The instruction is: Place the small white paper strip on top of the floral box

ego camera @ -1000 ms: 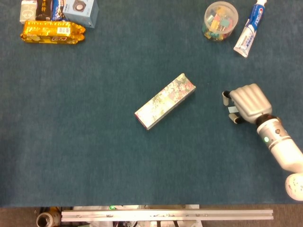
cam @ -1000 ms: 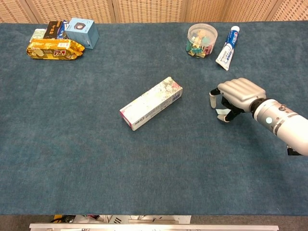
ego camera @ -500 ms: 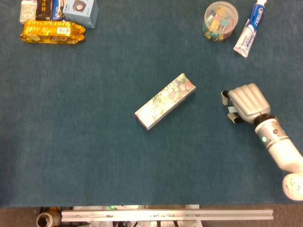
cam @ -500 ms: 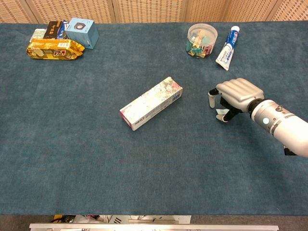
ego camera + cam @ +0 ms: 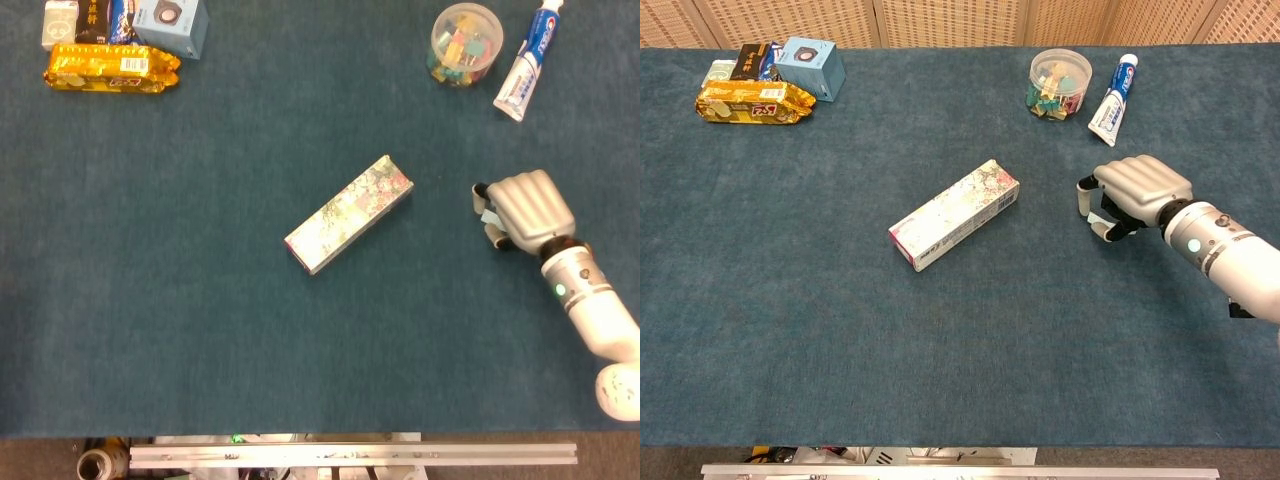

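Right hand (image 5: 1137,193) low, fingers at paper strip (image 5: 1099,221)

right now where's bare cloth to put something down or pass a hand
Free: the near half in front of the floral box, and the left middle below the snack packs. Crowded: far right corner, with clip tub and toothpaste, just beyond the right hand.

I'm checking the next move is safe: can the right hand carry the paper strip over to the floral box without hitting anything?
Probably yes. The right hand doesn't hold the paper strip yet, but only bare cloth lies between it and the floral box; the toothpaste sits farther back.
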Available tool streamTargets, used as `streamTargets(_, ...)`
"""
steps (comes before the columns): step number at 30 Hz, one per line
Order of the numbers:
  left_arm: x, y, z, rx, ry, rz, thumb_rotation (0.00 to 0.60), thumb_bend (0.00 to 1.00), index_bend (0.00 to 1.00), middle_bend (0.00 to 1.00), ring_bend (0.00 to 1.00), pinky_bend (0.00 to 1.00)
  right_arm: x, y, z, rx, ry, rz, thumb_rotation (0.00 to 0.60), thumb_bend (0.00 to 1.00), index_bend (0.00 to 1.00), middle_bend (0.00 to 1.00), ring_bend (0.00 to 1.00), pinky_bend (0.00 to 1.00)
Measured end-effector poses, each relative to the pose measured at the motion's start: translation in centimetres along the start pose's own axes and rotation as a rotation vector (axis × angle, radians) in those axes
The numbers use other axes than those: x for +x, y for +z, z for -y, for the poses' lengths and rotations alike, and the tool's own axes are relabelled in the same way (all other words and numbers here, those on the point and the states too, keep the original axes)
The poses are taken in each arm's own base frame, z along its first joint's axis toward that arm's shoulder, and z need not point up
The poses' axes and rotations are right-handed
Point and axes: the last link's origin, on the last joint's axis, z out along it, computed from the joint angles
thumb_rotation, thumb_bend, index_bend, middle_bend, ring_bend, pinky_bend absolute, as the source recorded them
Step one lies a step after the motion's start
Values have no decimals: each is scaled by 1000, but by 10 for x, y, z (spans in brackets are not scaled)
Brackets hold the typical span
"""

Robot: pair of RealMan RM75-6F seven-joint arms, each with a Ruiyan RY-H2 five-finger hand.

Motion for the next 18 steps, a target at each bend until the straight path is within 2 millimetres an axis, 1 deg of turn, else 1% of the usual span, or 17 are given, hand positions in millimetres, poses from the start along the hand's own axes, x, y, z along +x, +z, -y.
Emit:
streamTargets(8,-1,0,-1,-3,3,7,600,345,136,334,304,227,5,-5,-7,-10,1,-3,600,327,492,955,1000,1000)
streamTargets(13,-2,1,-2,-6,4,10,600,345,136,334,304,227,9,-4,-14,-24,14,-9,600,315,492,955,1000,1000)
streamTargets(15,-2,1,-2,-7,5,12,600,345,136,334,304,227,11,-1,-15,-26,18,-6,600,276,492,955,1000,1000)
streamTargets(18,-2,1,-2,-8,9,13,600,345,136,334,304,227,12,3,-14,-20,25,-1,600,186,492,955,1000,1000)
